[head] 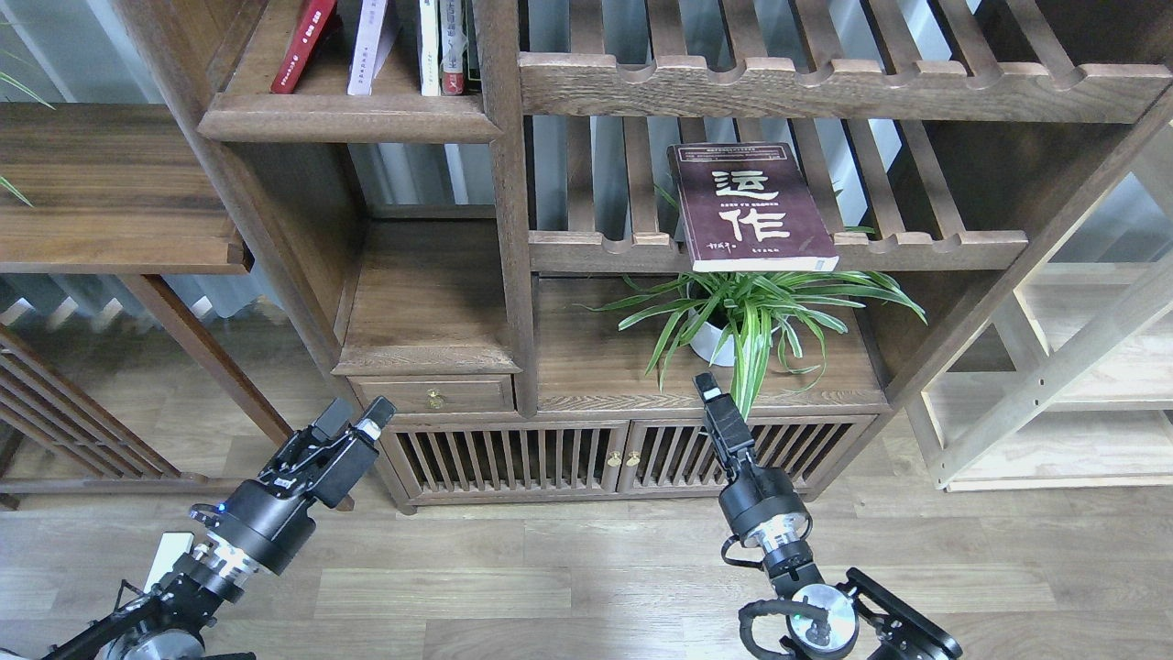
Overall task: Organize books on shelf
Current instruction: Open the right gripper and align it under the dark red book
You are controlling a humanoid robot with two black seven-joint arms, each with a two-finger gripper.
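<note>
From the head view you see the maroon book [753, 207] lying flat on a slatted rack, above a potted plant [747, 321]. Other books [376, 46] stand on the shelf [348, 115]. Your left gripper [353, 426] is released and empty; the right gripper [707, 387] is empty too, but whether it is released you cannot tell.

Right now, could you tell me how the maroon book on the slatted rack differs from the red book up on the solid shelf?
The maroon book lies flat, cover up, alone on the slatted rack; the red book stands leaning, spine outward, on the solid shelf beside other volumes. The maroon book shows big white characters; the red book shows only small spine marks. The maroon book overhangs its rail; the red book sits inside its shelf. No gripper touches either.
</note>
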